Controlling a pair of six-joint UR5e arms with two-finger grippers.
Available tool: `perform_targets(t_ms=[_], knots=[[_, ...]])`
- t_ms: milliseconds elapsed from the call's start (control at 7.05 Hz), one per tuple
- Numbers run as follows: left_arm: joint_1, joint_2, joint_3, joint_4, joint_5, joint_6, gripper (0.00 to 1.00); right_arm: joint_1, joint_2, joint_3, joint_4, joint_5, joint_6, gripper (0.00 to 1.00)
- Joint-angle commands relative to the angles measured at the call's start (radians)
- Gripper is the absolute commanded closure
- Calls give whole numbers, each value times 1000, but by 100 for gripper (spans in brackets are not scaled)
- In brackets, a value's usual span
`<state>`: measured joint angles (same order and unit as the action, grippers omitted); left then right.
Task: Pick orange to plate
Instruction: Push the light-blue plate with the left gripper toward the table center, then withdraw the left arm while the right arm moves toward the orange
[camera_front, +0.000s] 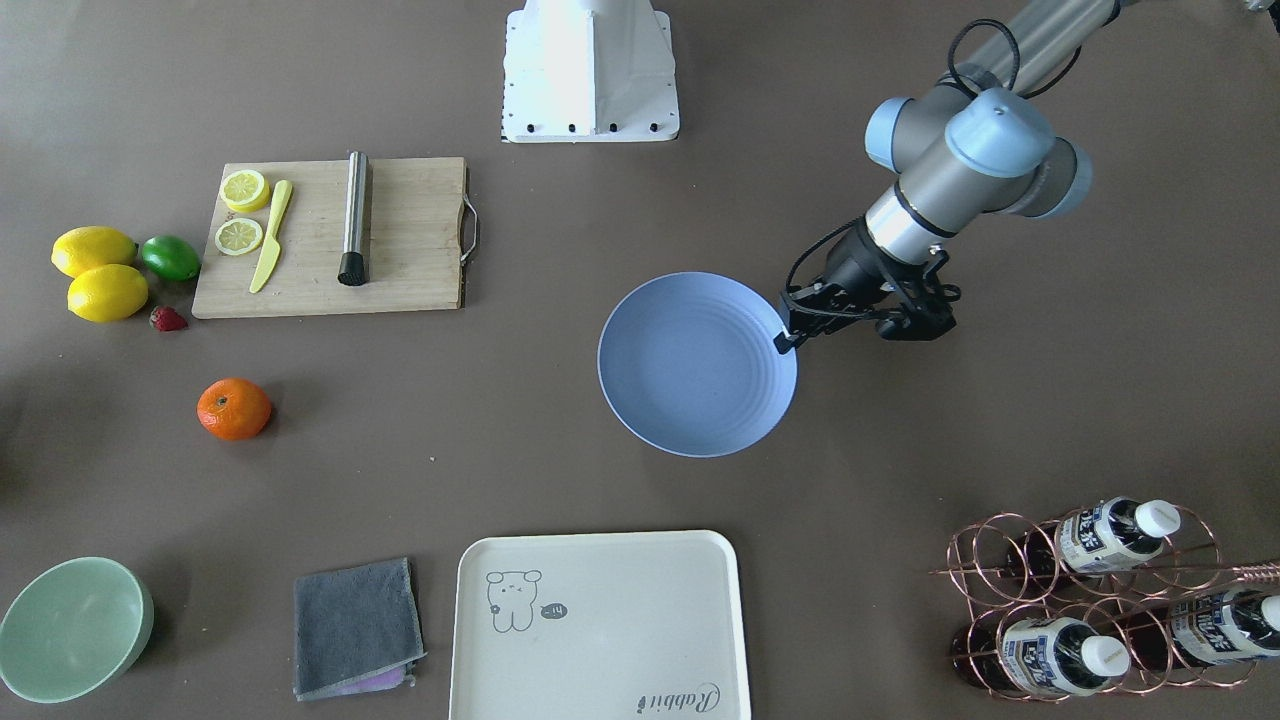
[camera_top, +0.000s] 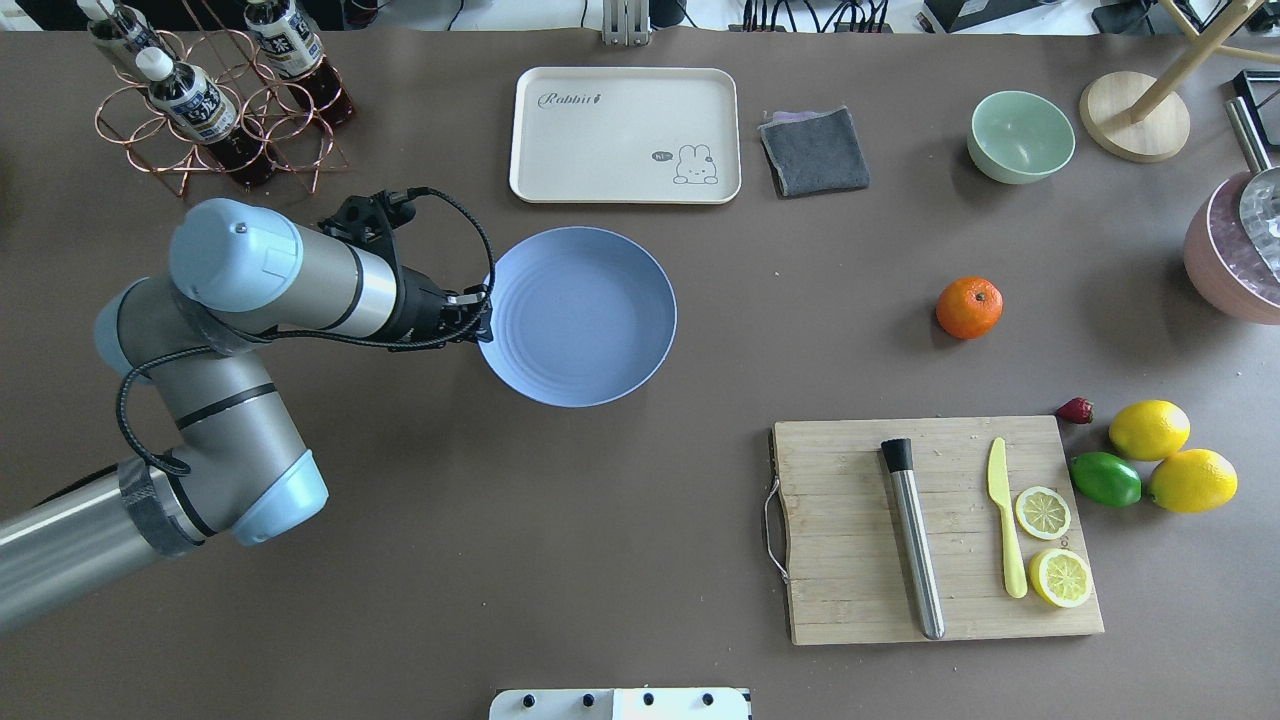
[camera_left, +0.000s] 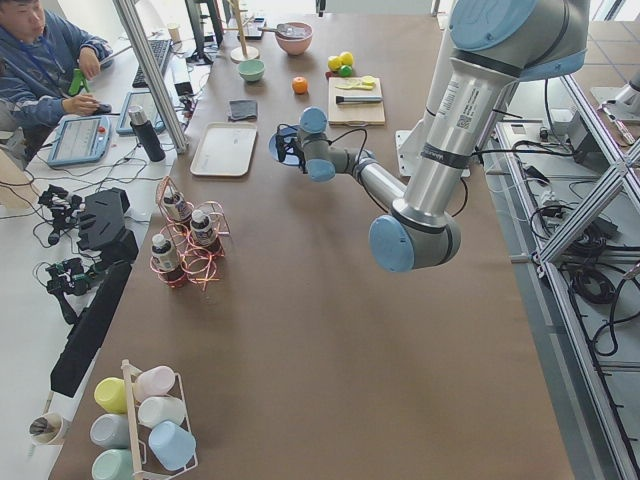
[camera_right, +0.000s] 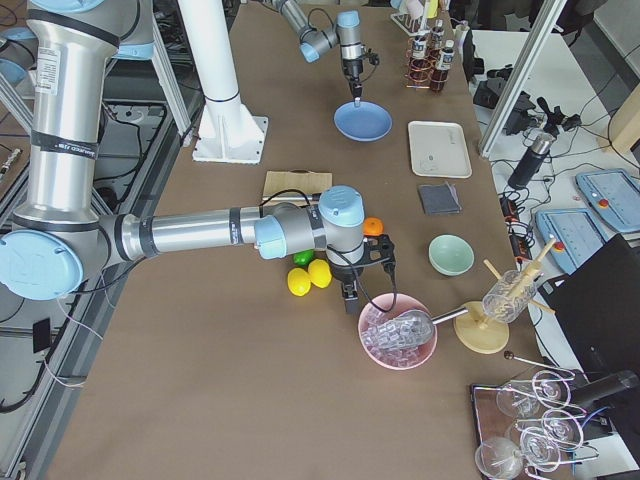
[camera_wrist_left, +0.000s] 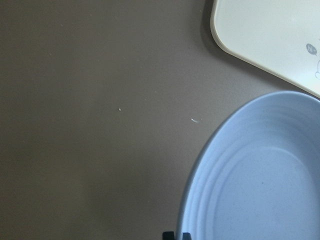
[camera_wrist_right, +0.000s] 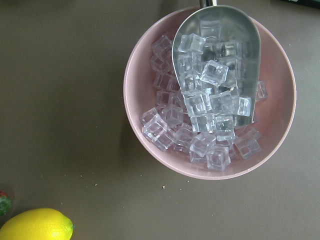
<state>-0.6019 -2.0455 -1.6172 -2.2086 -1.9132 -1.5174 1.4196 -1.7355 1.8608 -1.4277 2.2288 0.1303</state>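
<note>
The orange lies alone on the brown table, far from the periwinkle plate; from overhead the orange is right of the plate. My left gripper is down at the plate's left rim, shut on it; the left wrist view has the rim running to the fingertips. My right gripper hangs beside a pink ice bowl, near the lemons. It shows in the exterior right view, and it is open. The orange peeks out behind that wrist.
A cutting board with knife, metal muddler and lemon slices lies near the robot. Two lemons, a lime and a strawberry sit beside it. A cream tray, grey cloth, mint bowl and bottle rack line the far edge.
</note>
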Motion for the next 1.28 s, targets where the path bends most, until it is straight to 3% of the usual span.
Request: perform_targets(t_ms=[0, 284, 426, 568, 709, 993, 1135], knots=[[68, -39, 49, 32, 75, 0, 100, -1, 1, 0, 0, 0, 0, 0], [94, -62, 82, 24, 117, 6, 100, -1, 2, 0, 0, 12, 0, 0], [94, -65, 76, 21, 117, 6, 71, -1, 7, 0, 0, 12, 0, 0], [91, -62, 66, 23, 120, 8, 2, -1, 14, 0, -3, 24, 0, 0], [59, -52, 33, 32, 111, 14, 2, -1, 28, 0, 1, 29, -5, 0], [-124, 49, -22, 36, -80, 131, 2, -30, 109, -14, -11, 57, 56, 0], [-228, 120, -61, 85, -157, 255, 2, -91, 157, -14, -7, 49, 186, 0]])
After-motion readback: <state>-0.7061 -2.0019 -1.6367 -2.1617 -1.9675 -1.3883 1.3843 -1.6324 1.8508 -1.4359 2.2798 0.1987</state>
